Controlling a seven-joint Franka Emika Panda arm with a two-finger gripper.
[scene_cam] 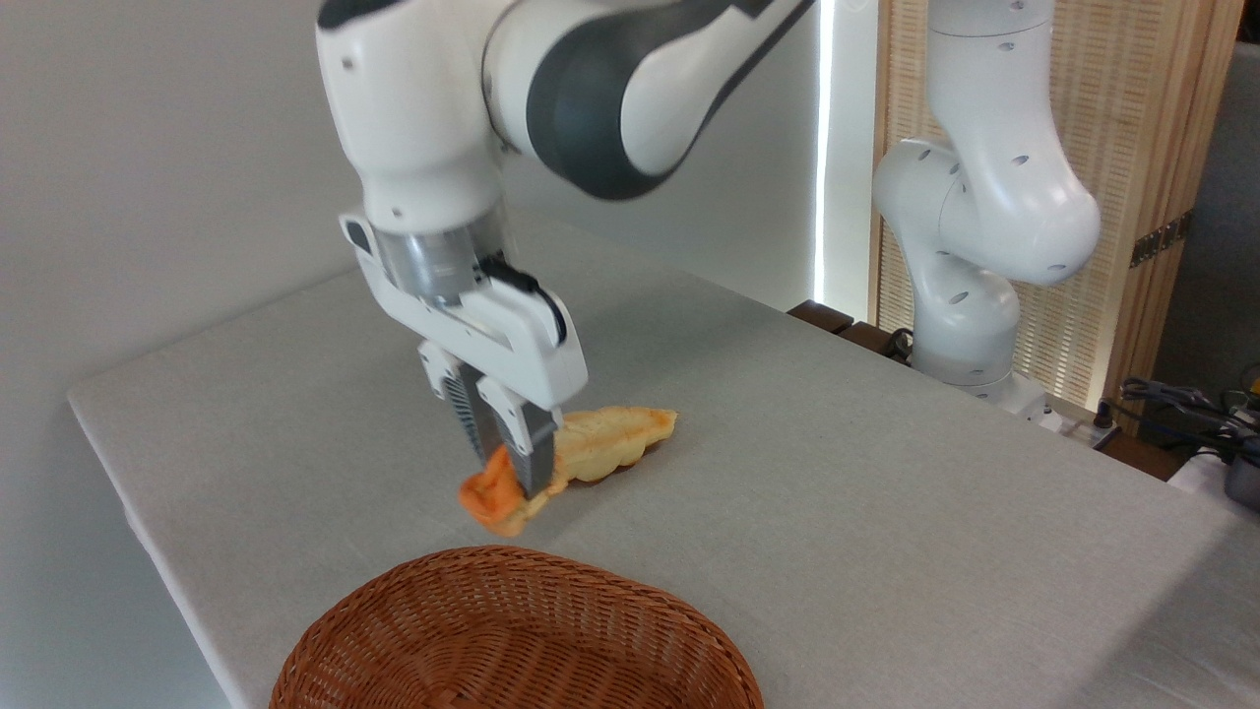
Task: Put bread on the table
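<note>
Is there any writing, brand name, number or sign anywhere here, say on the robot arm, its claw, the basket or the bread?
None can be read.
Robot arm: plain white and grey, no lettering shows.
Claw: no label shows.
Orange bun, pale flat bread, wicker basket, grey table: no text.
Gear at the right edge: too small and blurred to tell.

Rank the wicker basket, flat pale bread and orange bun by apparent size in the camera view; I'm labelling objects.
1. Wicker basket, largest, though nearest the camera and cropped.
2. Flat pale bread.
3. Orange bun, smallest, partly hidden by the claw gripping it.
</note>
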